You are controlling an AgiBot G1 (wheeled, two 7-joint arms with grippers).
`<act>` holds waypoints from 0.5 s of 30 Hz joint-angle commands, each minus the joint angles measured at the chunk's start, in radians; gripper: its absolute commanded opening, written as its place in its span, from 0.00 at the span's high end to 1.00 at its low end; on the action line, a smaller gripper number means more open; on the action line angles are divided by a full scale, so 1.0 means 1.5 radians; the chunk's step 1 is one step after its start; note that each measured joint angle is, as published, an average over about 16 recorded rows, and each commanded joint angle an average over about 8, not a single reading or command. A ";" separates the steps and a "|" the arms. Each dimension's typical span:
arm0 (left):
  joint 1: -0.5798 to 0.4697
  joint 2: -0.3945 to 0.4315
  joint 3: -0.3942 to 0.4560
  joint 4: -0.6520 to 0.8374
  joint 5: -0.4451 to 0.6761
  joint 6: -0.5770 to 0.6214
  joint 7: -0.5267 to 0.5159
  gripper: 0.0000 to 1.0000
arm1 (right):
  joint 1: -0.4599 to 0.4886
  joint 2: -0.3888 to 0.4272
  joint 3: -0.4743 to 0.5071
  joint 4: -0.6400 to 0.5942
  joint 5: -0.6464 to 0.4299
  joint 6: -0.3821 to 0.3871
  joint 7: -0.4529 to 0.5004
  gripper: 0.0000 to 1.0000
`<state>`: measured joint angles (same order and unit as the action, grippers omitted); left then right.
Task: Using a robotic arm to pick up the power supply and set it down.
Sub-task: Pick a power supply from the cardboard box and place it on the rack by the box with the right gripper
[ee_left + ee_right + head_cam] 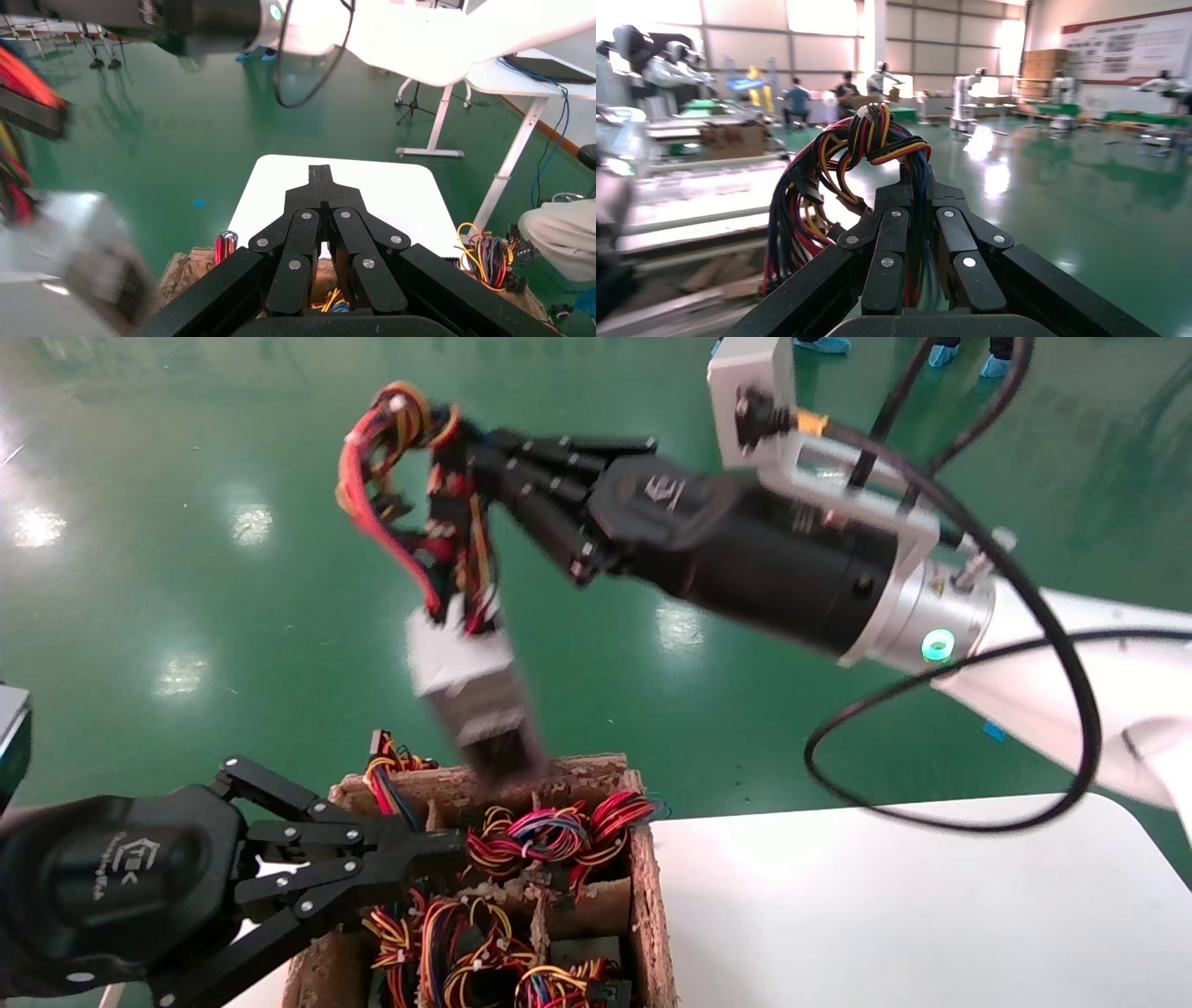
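Note:
The power supply, a small grey metal box, hangs tilted in the air just above the far end of a cardboard box. Its red, yellow, black and blue wire bundle loops upward into my right gripper, which is shut on the wires. In the right wrist view the bundle runs between the shut fingers of the right gripper. My left gripper is shut with nothing in it, low over the cardboard box's left side. The left wrist view shows the left gripper and the power supply blurred close by.
The cardboard box has compartments holding several more wire bundles. A white table lies to its right, under the right arm. A black cable loops below the right wrist. Green floor surrounds everything.

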<state>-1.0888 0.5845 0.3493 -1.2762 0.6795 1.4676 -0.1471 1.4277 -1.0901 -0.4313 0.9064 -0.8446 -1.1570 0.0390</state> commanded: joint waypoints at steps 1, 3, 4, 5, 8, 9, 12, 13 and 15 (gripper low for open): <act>0.000 0.000 0.000 0.000 0.000 0.000 0.000 1.00 | 0.017 -0.002 0.001 -0.015 -0.006 0.003 -0.007 1.00; 0.000 0.000 0.000 0.000 0.000 0.000 0.000 1.00 | 0.032 0.005 0.002 -0.033 -0.014 0.005 -0.014 1.00; 0.000 0.000 0.000 0.000 0.000 0.000 0.000 1.00 | 0.039 0.010 0.003 -0.042 -0.018 0.006 -0.017 1.00; 0.000 0.000 0.000 0.000 0.000 0.000 0.000 1.00 | 0.045 0.016 0.003 -0.051 -0.022 0.007 -0.020 1.00; 0.000 0.000 0.000 0.000 0.000 0.000 0.000 1.00 | 0.061 0.036 0.005 -0.079 -0.035 0.012 -0.028 1.00; 0.000 0.000 0.000 0.000 0.000 0.000 0.000 1.00 | 0.065 0.044 0.006 -0.087 -0.039 0.013 -0.030 1.00; 0.000 0.000 0.000 0.000 0.000 0.000 0.000 1.00 | 0.073 0.070 0.008 -0.108 -0.048 0.015 -0.032 1.00; 0.000 0.000 0.000 0.000 0.000 0.000 0.000 1.00 | 0.074 0.079 0.009 -0.113 -0.051 0.015 -0.032 1.00; 0.000 0.000 0.000 0.000 0.000 0.000 0.000 1.00 | 0.073 0.100 0.011 -0.120 -0.054 0.013 -0.030 1.00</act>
<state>-1.0889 0.5844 0.3496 -1.2762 0.6793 1.4675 -0.1470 1.5234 -0.9337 -0.4132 0.7381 -0.9212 -1.1368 -0.0011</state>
